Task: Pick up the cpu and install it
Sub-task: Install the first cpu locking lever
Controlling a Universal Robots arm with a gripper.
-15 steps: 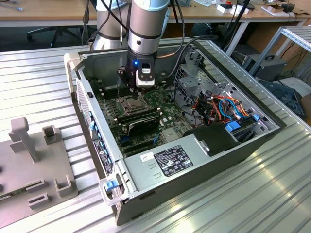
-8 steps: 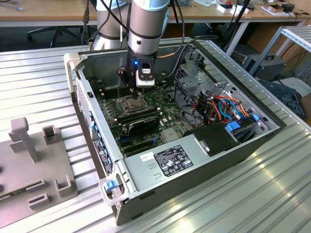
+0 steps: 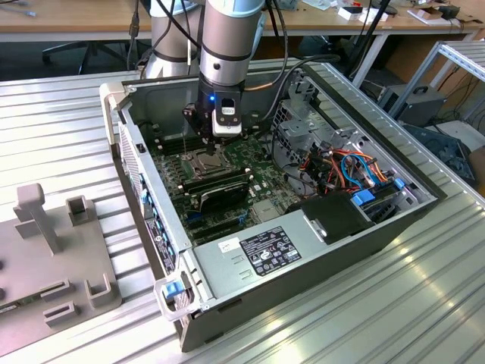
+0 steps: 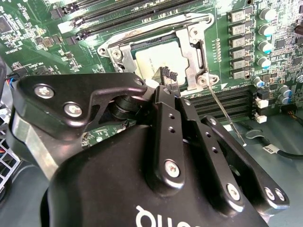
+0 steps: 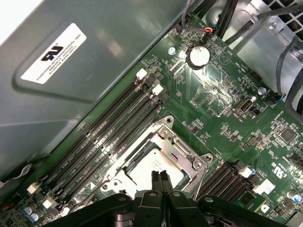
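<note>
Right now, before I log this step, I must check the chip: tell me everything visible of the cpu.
The cpu is a small flat square with a pale, dull silver metal top. It lies level in its socket on the green motherboard, ringed by the metal socket frame. The gripper hangs just over one edge, fingertips together; contact cannot be told.

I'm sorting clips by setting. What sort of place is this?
Probably a robotics lab or workshop: an open computer case lies on a ribbed metal table under the arm, with cluttered desks behind.
</note>
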